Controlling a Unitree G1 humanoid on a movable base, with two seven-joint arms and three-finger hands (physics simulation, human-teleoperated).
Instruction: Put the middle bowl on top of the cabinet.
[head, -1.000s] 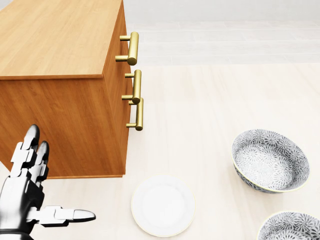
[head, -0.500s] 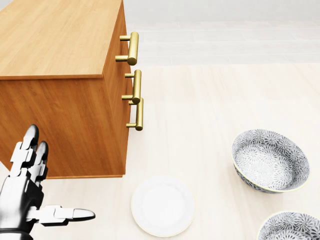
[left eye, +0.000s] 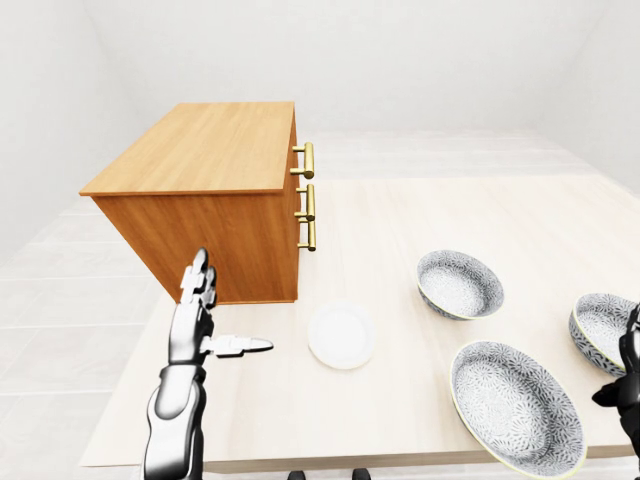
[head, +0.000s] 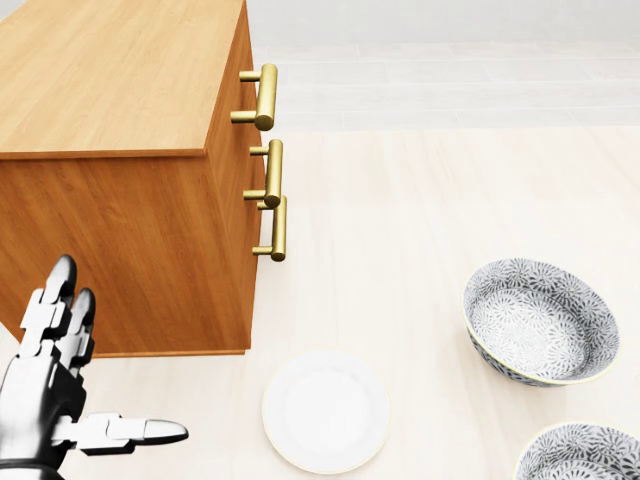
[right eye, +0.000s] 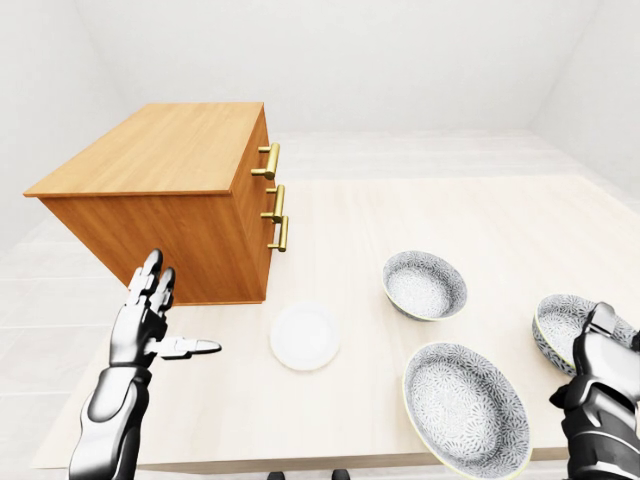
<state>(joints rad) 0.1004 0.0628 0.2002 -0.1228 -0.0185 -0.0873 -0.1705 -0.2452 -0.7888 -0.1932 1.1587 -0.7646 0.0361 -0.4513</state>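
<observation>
Three grey-patterned bowls lie on the pale table. A small deep bowl (left eye: 460, 283) is nearest the cabinet, a wide shallow bowl (left eye: 517, 405) lies at the bottom of the left-eye view, and a third bowl (left eye: 605, 325) is at the right edge. The wooden cabinet (left eye: 210, 145) with brass handles (left eye: 306, 190) stands upper left, its top bare. My left hand (left eye: 232, 305) is open, fingers up and thumb pointing right, just below the cabinet's side and holding nothing. My right hand (right eye: 580, 358) is open at the lower right, beside the third bowl (right eye: 570, 325).
A small white plate (left eye: 340, 335) lies on the table between my left hand and the bowls. The table's near edge (left eye: 300, 455) runs along the bottom of the left-eye view. White floor and walls surround the table.
My left hand has sunk very slightly in the head view. Bowls, plate and cabinet have not moved.
</observation>
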